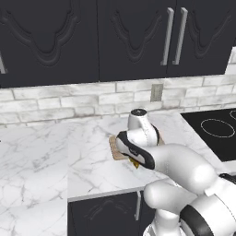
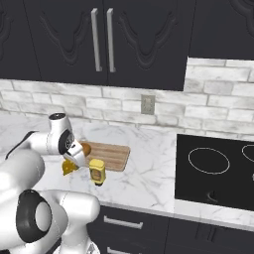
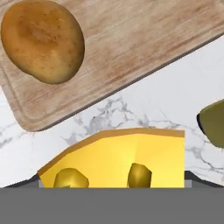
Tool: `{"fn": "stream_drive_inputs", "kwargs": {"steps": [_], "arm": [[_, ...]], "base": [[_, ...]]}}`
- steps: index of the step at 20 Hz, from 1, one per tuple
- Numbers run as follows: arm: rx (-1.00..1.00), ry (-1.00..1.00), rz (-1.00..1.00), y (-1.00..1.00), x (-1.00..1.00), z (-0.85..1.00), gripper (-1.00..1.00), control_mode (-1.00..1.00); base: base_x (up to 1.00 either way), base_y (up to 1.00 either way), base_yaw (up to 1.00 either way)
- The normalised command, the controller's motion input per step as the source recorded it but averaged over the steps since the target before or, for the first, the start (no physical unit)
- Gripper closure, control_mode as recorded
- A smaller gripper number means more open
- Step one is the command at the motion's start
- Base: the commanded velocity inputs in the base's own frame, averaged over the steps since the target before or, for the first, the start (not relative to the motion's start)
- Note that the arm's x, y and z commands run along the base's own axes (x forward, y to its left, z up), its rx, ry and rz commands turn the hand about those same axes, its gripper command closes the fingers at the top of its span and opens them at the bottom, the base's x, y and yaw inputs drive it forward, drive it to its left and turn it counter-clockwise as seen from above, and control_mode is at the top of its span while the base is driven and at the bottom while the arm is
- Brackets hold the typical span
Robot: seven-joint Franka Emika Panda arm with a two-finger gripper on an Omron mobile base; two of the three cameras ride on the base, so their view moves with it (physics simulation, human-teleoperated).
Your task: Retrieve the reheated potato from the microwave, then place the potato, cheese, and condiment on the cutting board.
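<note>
On the board [image 3: 144, 48] the potato [image 3: 43, 40] already sits, while the cheese [image 3: 118, 157] is just beside it, held between the gripper's fingers [image 2: 74, 158]. A careless move could bump the nearby bottle [image 2: 97, 171] over.

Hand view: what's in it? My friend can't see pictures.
A yellow cheese wedge is held between the fingers over the marble counter, right under the camera. Beyond it, a brown potato sits on the wooden cutting board, and the condiment peeks in at the right edge.
</note>
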Motion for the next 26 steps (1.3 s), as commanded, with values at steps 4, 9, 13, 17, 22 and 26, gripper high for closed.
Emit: {"fn": "stream_drive_inputs", "kwargs": {"steps": [4,9,13,17,22,26], "arm": [[0.0,0.0,0.0,-0.07,0.21,0.38,1.0,-1.0],[0.0,0.0,0.0,-0.12,0.35,0.29,1.0,-1.0],[0.0,0.0,0.0,-0.18,0.45,0.24,1.0,-1.0],[0.0,0.0,0.03,-0.21,0.48,0.21,1.0,-1.0],[0.0,0.0,0.03,-0.22,0.44,0.08,1.0,-1.0],[0.0,0.0,0.01,-0.29,0.23,-0.1,1.0,-1.0]], "base": [[0.0,0.0,0.0],[0.0,0.0,0.0],[0.0,0.0,0.0],[0.0,0.0,0.0],[0.0,0.0,0.0],[0.0,0.0,0.0]]}}
